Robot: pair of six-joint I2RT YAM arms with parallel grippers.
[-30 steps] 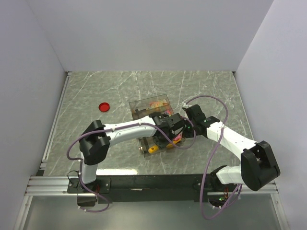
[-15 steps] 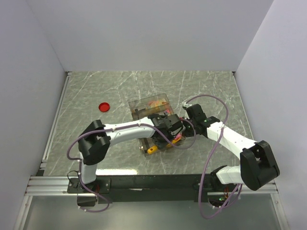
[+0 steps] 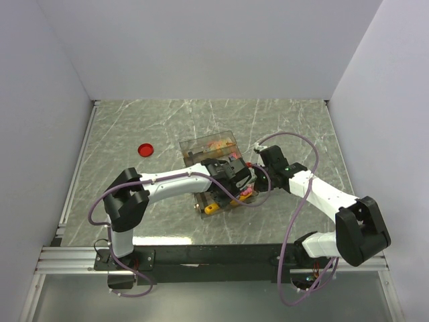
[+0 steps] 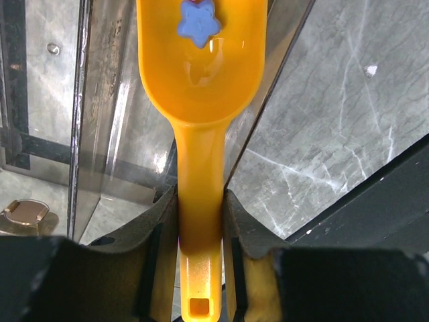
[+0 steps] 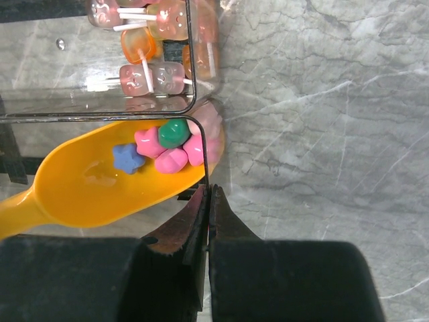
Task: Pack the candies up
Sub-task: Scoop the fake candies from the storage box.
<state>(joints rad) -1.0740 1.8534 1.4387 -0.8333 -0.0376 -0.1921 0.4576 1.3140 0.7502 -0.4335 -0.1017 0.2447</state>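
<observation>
My left gripper is shut on the handle of a yellow scoop, whose bowl reaches into a clear box. In the bowl lie candies: a blue star, several pink ones and a green one, bunched at the scoop's tip against the box wall. In the top view the scoop lies low in the near box under my left gripper. My right gripper is shut on the thin clear wall of that box. A second clear box behind holds larger orange and pink sweets on sticks.
A flat round red lid lies on the marble table to the left of the boxes. White walls close the table in on three sides. Both arms meet at the boxes in the middle, cables looping over them.
My left arm has barely moved, still holding the scoop. The right arm has stayed where it was.
</observation>
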